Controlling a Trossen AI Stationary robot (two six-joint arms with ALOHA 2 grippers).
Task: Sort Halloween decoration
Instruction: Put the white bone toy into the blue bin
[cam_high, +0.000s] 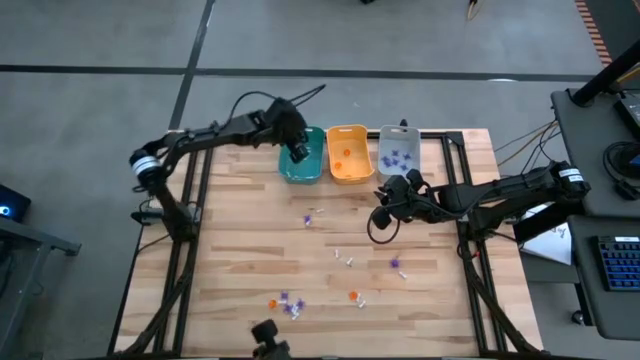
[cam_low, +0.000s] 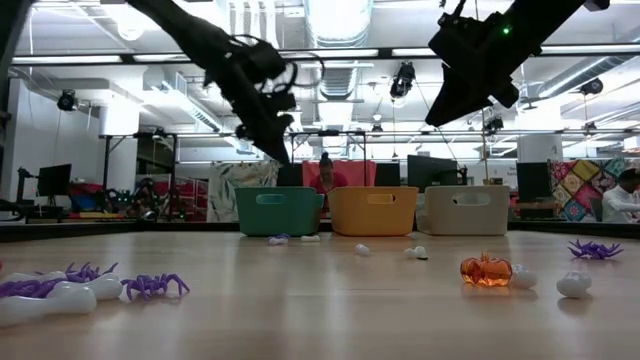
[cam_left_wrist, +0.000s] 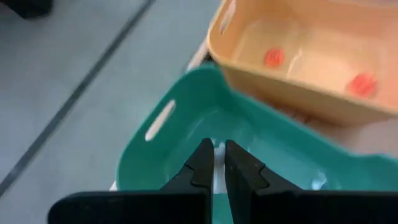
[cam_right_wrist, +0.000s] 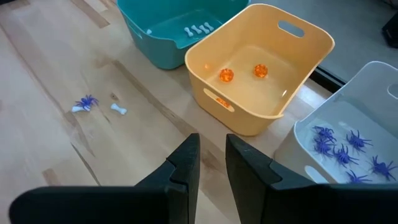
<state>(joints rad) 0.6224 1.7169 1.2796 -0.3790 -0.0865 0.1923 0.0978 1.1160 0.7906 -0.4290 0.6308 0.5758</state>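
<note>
Three bins stand in a row at the table's far edge: teal, orange and grey. The teal one holds white bones, the orange one three orange pumpkins, the grey one purple spiders. More Halloween decoration lies loose on the wood: a spider and bone, white pieces, a spider, an orange piece. My left gripper hangs over the teal bin, shut on a small white piece. My right gripper hovers in front of the orange and grey bins, slightly open, with nothing in it. My left gripper pinches a thin white trinket between its two fingertips. The fingers slant down from the table's left side. The piece is lifted clear, above the inside of the teal bin. Which part of the trinket is held is hidden by the fingers.
Near the table's front edge lie more purple spiders, white pieces and an orange pumpkin. A loose cable loop hangs below my right wrist. The middle of the wooden table has a few loose spiders and white pieces on it.
</note>
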